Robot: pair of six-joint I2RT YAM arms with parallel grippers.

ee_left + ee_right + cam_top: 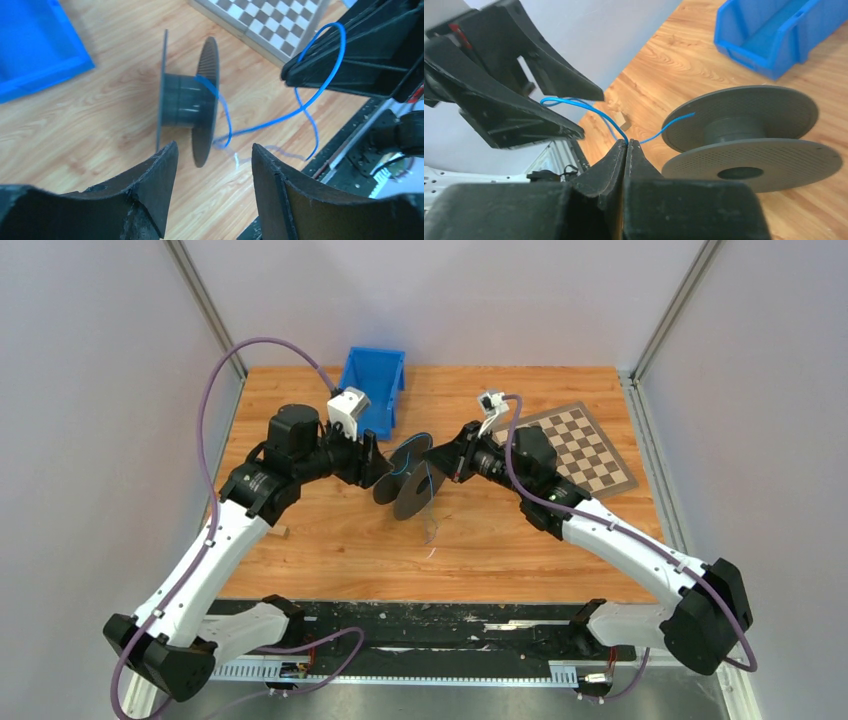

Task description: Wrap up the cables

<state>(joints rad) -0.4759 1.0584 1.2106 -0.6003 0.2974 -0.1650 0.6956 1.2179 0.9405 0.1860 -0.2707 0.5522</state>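
Up top, two arms lean in over the wood-grain worktop (330, 540) and meet at one dark grey spool (744, 107). From there the cable (344, 44) is barely a hair: a stroke across the flanges and a faint squiggle on the boards just in front of the spool.

The wrist cameras show what the top view can't. The right wrist view has the right tool (626, 145) with its two fingers pressed flat together, pinching the thin, glossy, bright blue cable at the very tips. One strand runs from the pinch to the spool. Another strand loops off towards the left tool.

The left wrist view has the left tool (214, 147) spread wide, two worn black fingers with nothing between them and the spool just ahead. It shows the cable coming off the hub, sagging low, then rising in a loop over the right tool.

The spool has two round flanges on a ribbed hub. The flanges carry a fine dotted texture, and one shows a centre hole. It appears to stand on its rims, touched by neither tool.

Behind sit one blue plastic bin (385, 380) and one flat checkerboard (580, 445). One small wooden block (623, 119) lies on the boards.
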